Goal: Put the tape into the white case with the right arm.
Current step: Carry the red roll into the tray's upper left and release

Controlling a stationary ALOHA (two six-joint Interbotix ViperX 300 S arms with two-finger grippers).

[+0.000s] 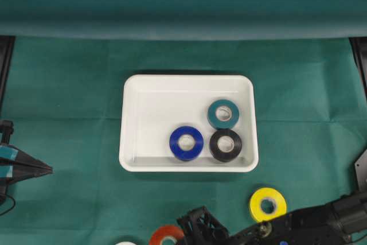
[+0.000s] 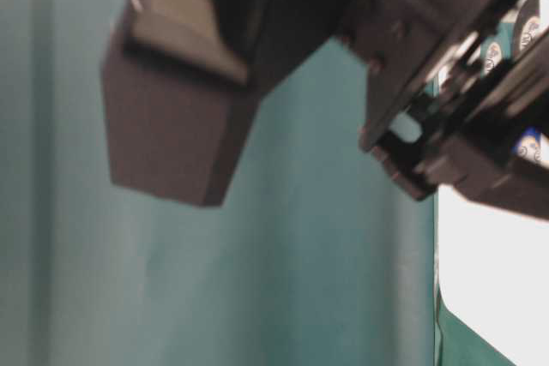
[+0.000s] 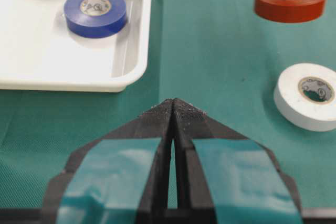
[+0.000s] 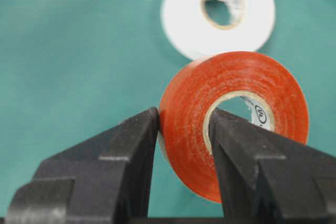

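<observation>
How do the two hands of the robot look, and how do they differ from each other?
The left hand has black pointed fingers with light-blue tape bands on them. The right hand is all black, with long plain fingers and no bands; its arm is also black.

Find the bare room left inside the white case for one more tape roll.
In the white case, the left half and the back strip along the far rim are bare. The front right corner is crowded: blue roll, black roll and teal roll cluster there.
</observation>
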